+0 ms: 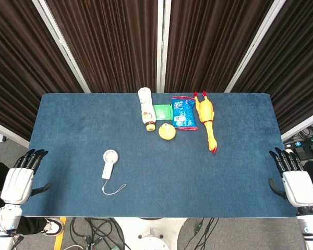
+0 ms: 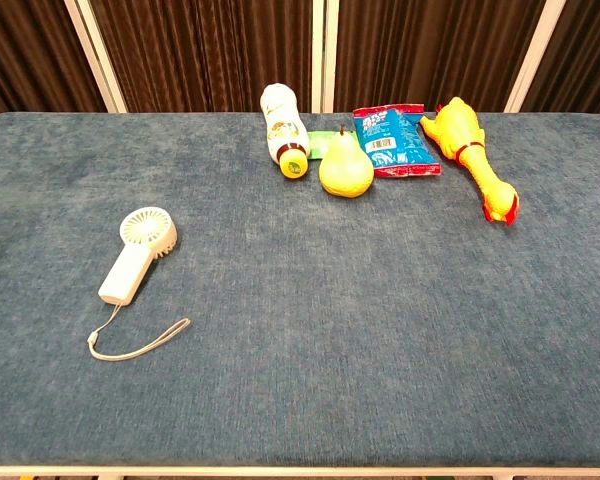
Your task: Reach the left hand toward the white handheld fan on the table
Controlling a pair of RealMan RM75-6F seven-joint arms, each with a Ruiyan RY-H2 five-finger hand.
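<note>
The white handheld fan [image 1: 108, 163] lies flat on the blue table, round head pointing away from me, its wrist strap [image 1: 113, 189] trailing toward the front edge. The chest view shows the fan [image 2: 138, 253] at the left with the strap [image 2: 138, 341] below it. My left hand [image 1: 20, 178] hangs off the table's left edge, fingers apart and holding nothing, well to the left of the fan. My right hand [image 1: 293, 180] sits off the right edge, likewise open and holding nothing. Neither hand appears in the chest view.
At the back centre lie a white bottle [image 1: 145, 108], a green packet [image 1: 162, 111], a yellow pear [image 1: 167, 131], a blue snack bag [image 1: 184, 112] and a rubber chicken [image 1: 206, 119]. The blue table [image 1: 240, 172] is backed by dark curtains.
</note>
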